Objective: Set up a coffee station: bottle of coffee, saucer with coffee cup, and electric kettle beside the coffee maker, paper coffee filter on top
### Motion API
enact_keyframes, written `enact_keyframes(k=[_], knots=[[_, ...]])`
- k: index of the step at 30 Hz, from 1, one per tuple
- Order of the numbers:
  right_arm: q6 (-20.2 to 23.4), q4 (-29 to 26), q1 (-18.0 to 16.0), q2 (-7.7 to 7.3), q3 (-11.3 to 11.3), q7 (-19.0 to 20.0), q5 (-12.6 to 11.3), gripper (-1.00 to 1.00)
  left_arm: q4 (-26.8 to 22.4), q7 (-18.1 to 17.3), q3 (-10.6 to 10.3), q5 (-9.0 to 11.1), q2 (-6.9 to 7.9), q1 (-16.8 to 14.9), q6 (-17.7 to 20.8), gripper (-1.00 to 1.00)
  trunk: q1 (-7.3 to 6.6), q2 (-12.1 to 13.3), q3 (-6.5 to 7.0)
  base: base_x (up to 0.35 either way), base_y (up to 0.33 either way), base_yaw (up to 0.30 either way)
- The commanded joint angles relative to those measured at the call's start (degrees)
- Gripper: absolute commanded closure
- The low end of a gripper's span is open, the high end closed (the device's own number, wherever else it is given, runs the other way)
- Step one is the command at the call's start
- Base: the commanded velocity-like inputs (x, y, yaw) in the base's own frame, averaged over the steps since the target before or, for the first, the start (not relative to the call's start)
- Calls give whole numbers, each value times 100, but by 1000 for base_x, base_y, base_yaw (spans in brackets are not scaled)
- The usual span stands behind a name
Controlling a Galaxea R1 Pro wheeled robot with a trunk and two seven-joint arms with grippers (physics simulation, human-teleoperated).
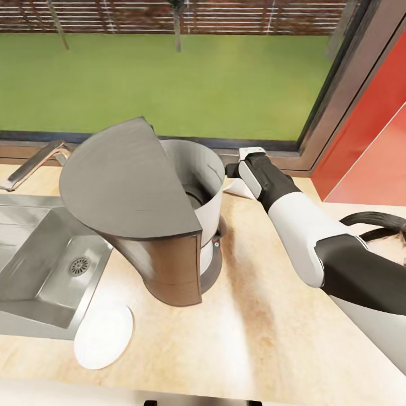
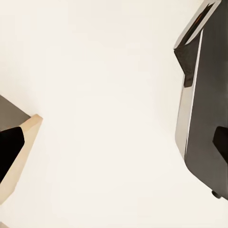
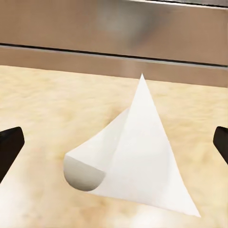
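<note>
While the paper coffee filter point(image 3: 137, 156) lies on its side on the countertop point(image 1: 265, 316), a white cone with its open mouth turned toward my right wrist camera, I judge this to be the filter step — picking it up so it can go on top of the coffee maker point(image 1: 146, 208). My right gripper point(image 3: 114, 142) is spread wide, its two dark fingertips at either edge of the wrist view with the cone between them, touching neither. From the head view the filter sits behind the machine near the window ledge point(image 1: 169, 148), mostly hidden by my forearm, so I can't quite tell how close the fingers are. Next I need to ease in and close gently — the paper will crush easily. The saucer point(image 1: 104, 335) waits by the sink point(image 1: 39, 265). My left gripper's state I cannot tell.
</note>
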Motion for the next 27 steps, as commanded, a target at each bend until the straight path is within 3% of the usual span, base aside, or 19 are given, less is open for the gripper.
enact_keyframes(k=[1, 22, 27], knots=[[16, -3, -4, 0, 27, -52, -60, -100, -3, 7, 46, -42, 5, 3, -17, -100, 3, -9, -7, 3, 0, 0], [-16, 169, -4, 0, 20, -52, -64, -100, -10, 7, 44, -48, -6, 3, -23, -100, 3, -9, -7, 69, 0, 0], [-3, 202, -4, 0, 20, -52, -63, -100, -10, 7, 46, -49, -7, 3, -20, -100, 113, -209, -97, 2, 0, 0]])
